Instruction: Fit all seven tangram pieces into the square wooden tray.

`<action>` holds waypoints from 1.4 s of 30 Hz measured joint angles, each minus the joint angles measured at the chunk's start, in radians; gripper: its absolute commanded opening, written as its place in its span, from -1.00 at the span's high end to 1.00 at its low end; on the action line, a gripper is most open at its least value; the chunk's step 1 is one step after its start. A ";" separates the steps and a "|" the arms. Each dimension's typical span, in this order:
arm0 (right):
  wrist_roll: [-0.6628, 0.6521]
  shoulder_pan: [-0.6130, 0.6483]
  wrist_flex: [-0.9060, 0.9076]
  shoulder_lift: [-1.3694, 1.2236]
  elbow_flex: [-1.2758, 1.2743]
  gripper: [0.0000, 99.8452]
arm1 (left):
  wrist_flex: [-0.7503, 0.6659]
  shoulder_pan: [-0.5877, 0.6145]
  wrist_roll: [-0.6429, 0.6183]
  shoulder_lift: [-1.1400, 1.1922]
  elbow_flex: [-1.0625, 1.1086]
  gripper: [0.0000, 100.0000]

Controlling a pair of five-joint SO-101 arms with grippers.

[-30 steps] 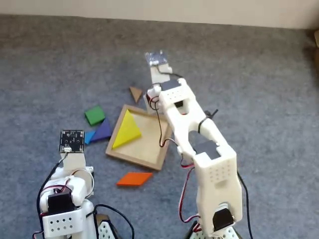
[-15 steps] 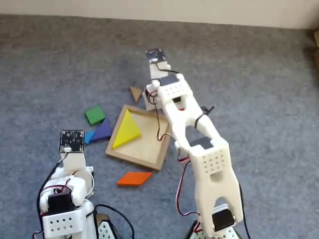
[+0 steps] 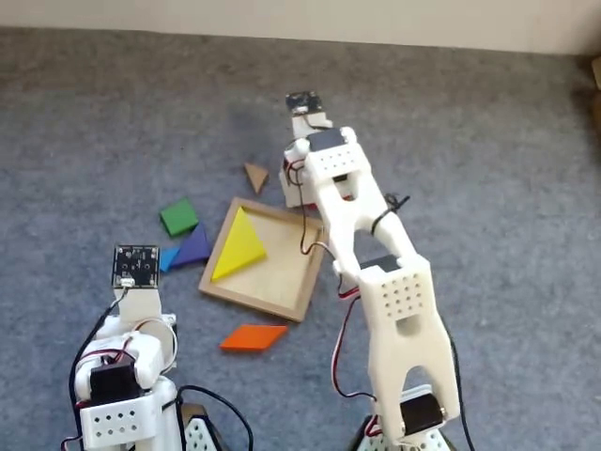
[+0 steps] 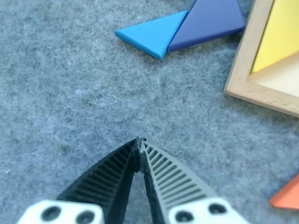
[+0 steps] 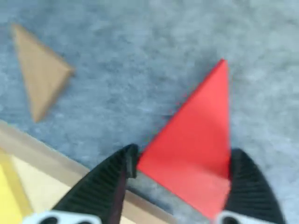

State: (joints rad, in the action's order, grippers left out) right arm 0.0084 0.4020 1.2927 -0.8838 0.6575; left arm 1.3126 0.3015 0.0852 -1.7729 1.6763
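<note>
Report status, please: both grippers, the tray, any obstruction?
Left gripper shut, over carpet. Right gripper closing on red triangle at tray rim. Yellow triangle in tray. No obstruction seen.

Likely a robotics workspace: grey carpet-like surface (image 3: 488, 141), pale wall strip (image 3: 376, 17), white arms (image 3: 399, 310) trailing loose wires (image 3: 344, 352).

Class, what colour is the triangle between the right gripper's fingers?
Red. The triangle shows best in the right wrist view.
</note>
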 measured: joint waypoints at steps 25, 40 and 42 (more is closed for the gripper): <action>-0.061 -0.029 0.190 0.026 0.060 0.68 | 0.000 0.000 0.000 0.000 0.000 0.99; -0.124 0.060 0.358 0.141 0.060 0.68 | 0.000 0.000 0.000 0.000 0.000 0.99; -0.124 0.087 0.384 0.143 0.060 0.68 | 0.000 0.000 0.000 0.000 0.000 0.99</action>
State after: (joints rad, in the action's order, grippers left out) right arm -0.1158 0.4895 1.6763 -0.7411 0.7173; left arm 1.3126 0.3015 0.0852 -1.7729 1.6763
